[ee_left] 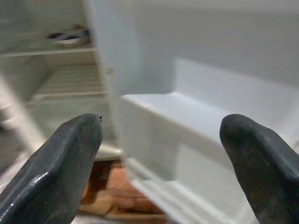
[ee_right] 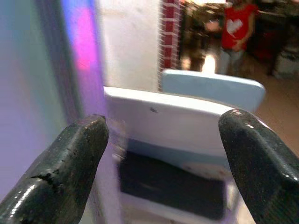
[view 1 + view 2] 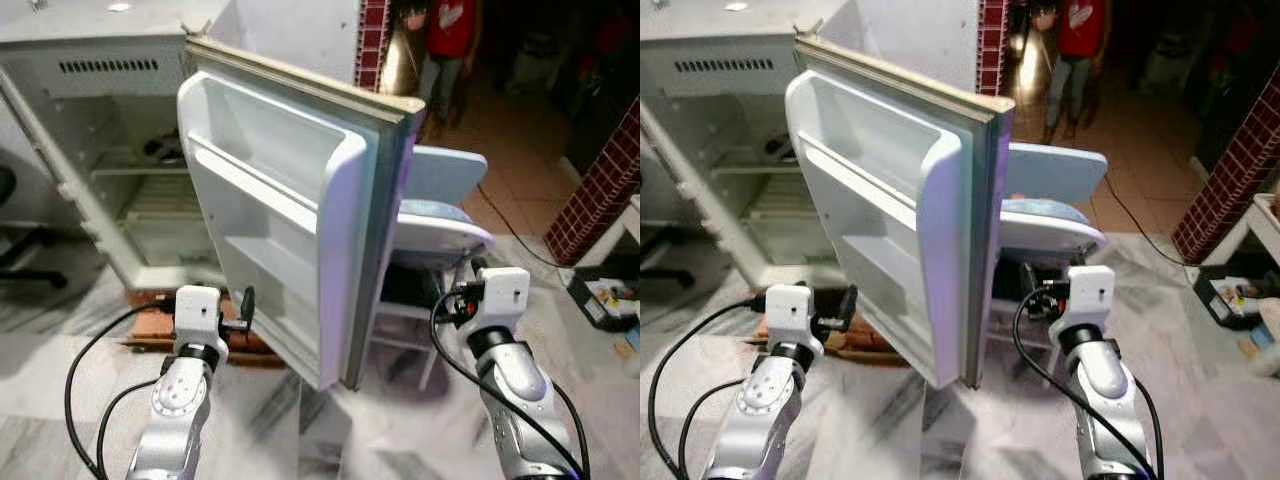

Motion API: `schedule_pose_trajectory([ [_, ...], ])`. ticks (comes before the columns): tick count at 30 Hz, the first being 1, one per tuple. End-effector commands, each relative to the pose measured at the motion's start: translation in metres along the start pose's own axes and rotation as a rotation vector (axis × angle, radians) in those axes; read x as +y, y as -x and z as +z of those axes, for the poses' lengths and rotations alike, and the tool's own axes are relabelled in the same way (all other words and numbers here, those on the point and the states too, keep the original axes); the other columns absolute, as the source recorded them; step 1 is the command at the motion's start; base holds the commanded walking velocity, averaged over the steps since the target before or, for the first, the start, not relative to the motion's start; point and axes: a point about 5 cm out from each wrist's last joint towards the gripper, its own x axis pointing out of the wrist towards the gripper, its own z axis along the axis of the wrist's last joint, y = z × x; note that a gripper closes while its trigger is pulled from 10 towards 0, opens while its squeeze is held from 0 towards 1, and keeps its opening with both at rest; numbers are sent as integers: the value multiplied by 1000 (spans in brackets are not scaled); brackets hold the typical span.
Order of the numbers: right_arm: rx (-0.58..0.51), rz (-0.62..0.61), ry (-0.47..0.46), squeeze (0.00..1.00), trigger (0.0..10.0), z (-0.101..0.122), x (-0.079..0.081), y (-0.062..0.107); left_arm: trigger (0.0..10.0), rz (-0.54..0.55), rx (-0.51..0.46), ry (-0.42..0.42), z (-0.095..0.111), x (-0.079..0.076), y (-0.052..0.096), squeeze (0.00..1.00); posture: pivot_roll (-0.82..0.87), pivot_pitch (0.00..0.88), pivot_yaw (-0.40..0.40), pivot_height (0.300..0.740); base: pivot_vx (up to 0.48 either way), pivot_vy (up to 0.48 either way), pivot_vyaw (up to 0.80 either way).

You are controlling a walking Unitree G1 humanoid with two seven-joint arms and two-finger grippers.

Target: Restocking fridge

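Note:
A small white fridge (image 3: pixel 90 120) stands open at the back left, with wire shelves inside and a dark dish (image 1: pixel 70 38) on the upper shelf. Its door (image 3: pixel 300 200) swings out toward me, the empty door racks (image 1: pixel 187 116) facing left. My left gripper (image 3: pixel 247 303) is low beside the door's inner lower edge, open with nothing held (image 1: pixel 161 123). On the door's outer side, my right gripper (image 3: pixel 467 297) is open and empty (image 2: pixel 163 123), pointing at a light blue plastic chair (image 2: pixel 205 88).
The fridge rests on a base of bricks (image 3: pixel 150 322). The blue chair (image 3: pixel 440 215) stands close behind the door. A person in a red shirt (image 3: pixel 450 35) stands at the back. A brick pillar (image 3: pixel 600 190) and a box of items (image 3: pixel 605 300) are on the right, an office chair base (image 3: pixel 25 255) on the left.

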Motion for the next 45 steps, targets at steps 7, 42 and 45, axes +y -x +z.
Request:
schedule_pose_trajectory([
  [7, -43, 40, 0, 0, 10000, 12, 9, -19, 10000, -50, 131, 0, -29, 1, 30, 0, 17, 7, 9, 740, 0, 0, 800],
  [42, 159, 1025, -425, 0, 10000, 31, 75, 31, 10000, -89, 172, -3, -35, -4, 26, 0, 17, 0, 4, 740, 0, 0, 46],
  [45, 337, 1127, -277, 0, 10000, 9, 51, 57, 10000, -94, 179, -5, -36, -4, 27, 0, 14, 0, 6, 740, 0, 0, 0],
])
